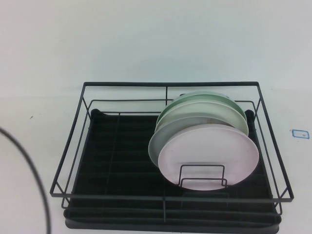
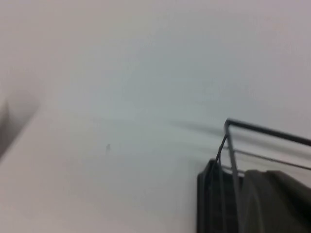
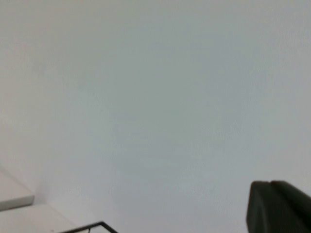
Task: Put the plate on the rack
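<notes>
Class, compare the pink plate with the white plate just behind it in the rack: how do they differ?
The pink plate stands frontmost, its face fully shown; the white plate shows only a rim sliver behind it. Only the pink plate meets the small wire holder. Both stand on edge in the rack. Each arm's tool is in view.

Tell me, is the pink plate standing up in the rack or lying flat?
Standing: the pink plate leans on edge inside the rack, against the small wire holder. Both grippers are in view.
</notes>
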Tool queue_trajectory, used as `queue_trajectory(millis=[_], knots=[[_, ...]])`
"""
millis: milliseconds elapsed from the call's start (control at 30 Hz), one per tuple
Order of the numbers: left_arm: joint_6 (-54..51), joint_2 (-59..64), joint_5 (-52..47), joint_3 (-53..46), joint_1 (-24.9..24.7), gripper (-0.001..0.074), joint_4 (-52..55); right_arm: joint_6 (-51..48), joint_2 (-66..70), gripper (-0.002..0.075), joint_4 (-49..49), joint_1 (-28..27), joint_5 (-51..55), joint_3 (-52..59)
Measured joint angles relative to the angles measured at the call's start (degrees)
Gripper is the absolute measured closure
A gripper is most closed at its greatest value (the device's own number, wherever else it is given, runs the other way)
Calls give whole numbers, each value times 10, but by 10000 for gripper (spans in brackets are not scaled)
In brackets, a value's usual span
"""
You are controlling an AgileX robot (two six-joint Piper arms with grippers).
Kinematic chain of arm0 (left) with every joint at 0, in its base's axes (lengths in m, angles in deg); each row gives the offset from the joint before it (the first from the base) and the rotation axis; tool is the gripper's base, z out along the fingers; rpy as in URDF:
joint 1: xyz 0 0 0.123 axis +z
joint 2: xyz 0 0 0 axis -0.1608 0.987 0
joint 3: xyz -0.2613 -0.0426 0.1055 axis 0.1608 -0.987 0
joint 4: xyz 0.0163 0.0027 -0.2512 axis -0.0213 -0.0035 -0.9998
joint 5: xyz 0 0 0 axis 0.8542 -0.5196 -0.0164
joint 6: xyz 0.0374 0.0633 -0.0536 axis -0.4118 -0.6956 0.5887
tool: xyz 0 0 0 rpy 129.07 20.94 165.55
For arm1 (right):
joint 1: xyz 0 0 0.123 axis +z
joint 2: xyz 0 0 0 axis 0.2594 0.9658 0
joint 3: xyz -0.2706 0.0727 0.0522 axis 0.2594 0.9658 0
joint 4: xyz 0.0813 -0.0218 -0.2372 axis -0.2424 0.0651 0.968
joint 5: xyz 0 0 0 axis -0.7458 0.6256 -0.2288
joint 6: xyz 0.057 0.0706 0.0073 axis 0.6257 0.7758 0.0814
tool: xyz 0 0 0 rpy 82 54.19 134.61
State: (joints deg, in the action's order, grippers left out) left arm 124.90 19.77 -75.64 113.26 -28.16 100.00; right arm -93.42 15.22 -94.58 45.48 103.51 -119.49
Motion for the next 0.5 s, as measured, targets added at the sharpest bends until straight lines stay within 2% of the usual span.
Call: queue_trajectory(millis=[67, 133, 267, 500], knots=[[140, 33, 15, -17, 0, 735, 69, 22, 0, 728, 21, 0, -25, 30], [195, 55, 35, -18, 0, 735, 125, 32, 0, 728, 32, 0, -61, 55], [202, 72, 82, -18, 0, 735, 241, 36, 0, 728, 34, 0, -127, 76], [202, 72, 127, -18, 0, 735, 254, 51, 0, 728, 9, 0, -148, 78]])
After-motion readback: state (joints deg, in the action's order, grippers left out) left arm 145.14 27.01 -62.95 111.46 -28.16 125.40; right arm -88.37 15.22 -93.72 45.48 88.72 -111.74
